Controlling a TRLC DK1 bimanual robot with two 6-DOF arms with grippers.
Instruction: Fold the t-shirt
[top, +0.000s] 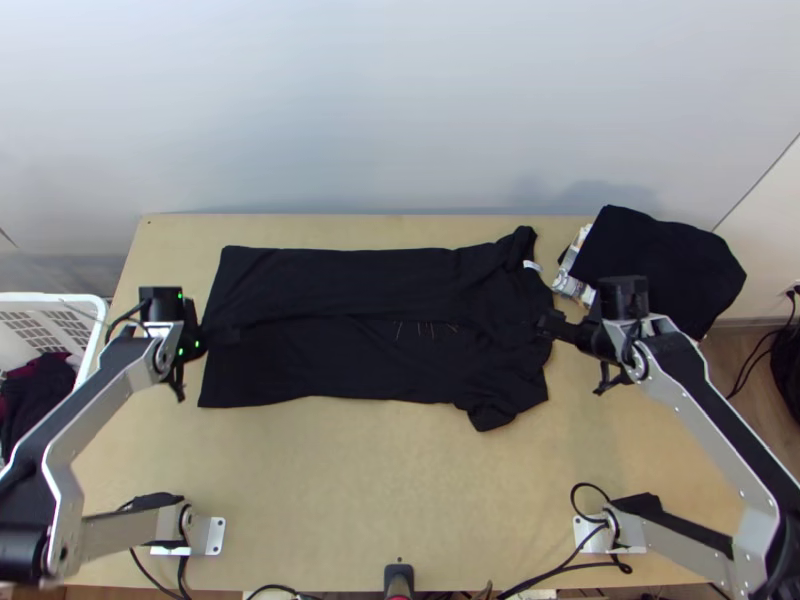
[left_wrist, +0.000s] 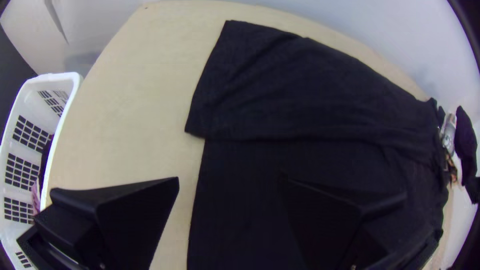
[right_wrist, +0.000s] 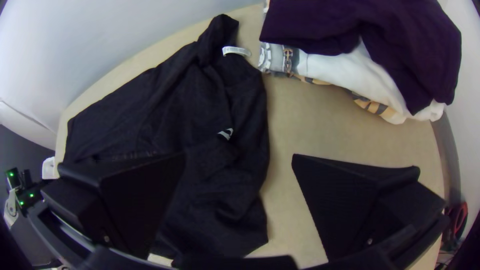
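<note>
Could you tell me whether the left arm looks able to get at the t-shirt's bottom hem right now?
Probably yes: the open left gripper is over the hem of the t-shirt, with that edge showing between its fingers and nothing visible in the way.

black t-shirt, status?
Left gripper open at hem, right gripper open at collar; black cloth t-shirt, far side folded inward; purple and white clothes stacked beyond collar

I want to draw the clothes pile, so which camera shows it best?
The right wrist view: up close, the pile shows purple cloth above white layers. The top view shows mostly that cloth; the left wrist view, a small, distant part.
</note>
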